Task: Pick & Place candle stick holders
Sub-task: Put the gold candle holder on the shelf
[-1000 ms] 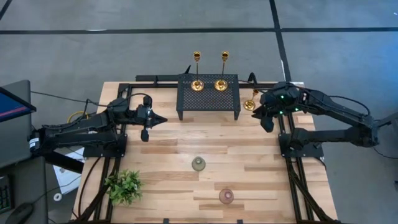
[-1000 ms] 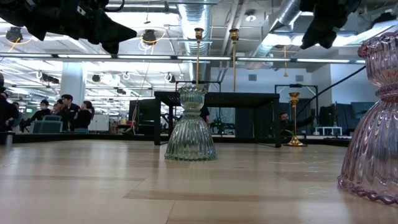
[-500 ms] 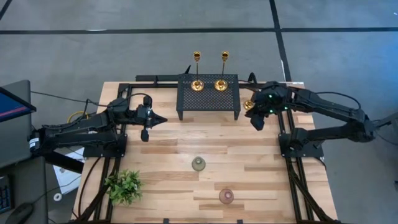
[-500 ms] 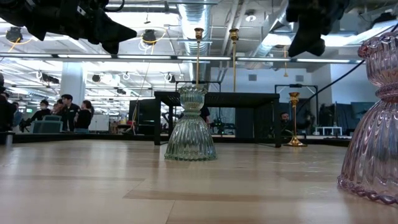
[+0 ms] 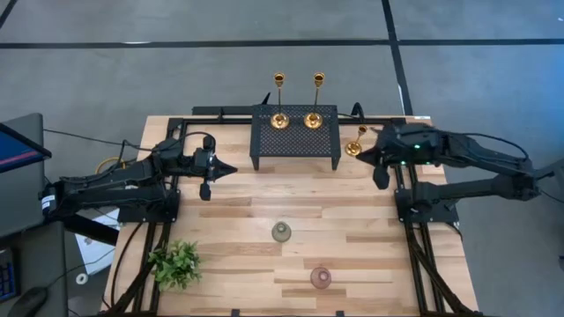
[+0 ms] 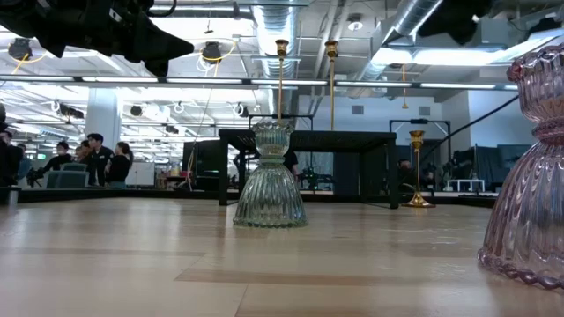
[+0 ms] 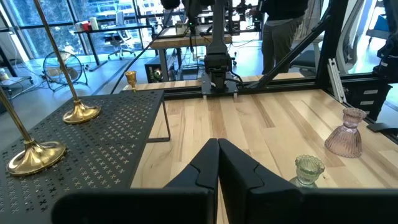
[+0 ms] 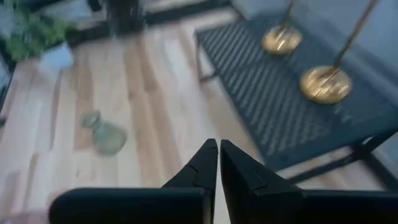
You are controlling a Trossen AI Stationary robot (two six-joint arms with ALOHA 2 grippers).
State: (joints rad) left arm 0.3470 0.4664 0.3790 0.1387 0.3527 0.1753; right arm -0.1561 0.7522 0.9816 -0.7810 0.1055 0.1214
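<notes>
Two gold candlesticks (image 5: 279, 117) (image 5: 315, 117) stand by their round bases on the black perforated rack (image 5: 295, 139). A third gold candlestick (image 5: 355, 146) stands on the table just right of the rack. The grey-green cup (image 5: 281, 232) and the pinkish cup (image 5: 321, 278) stand on the table nearer the front. My left gripper (image 5: 227, 167) is shut and empty, held above the table left of the rack. My right gripper (image 5: 363, 157) is shut and empty, raised beside the third candlestick, pointing toward the rack; its shut fingers show in the right wrist view (image 8: 218, 155).
A small leafy plant (image 5: 176, 263) sits at the near left corner. Black frame rails run along the table's left, right and far edges. Bare wood lies between the rack and the two cups. People stand in the room beyond the table (image 6: 88, 154).
My right gripper has risen a little and turned slightly, and still points across the table toward the rack. It has just shut. The candlesticks and cups have not moved.
</notes>
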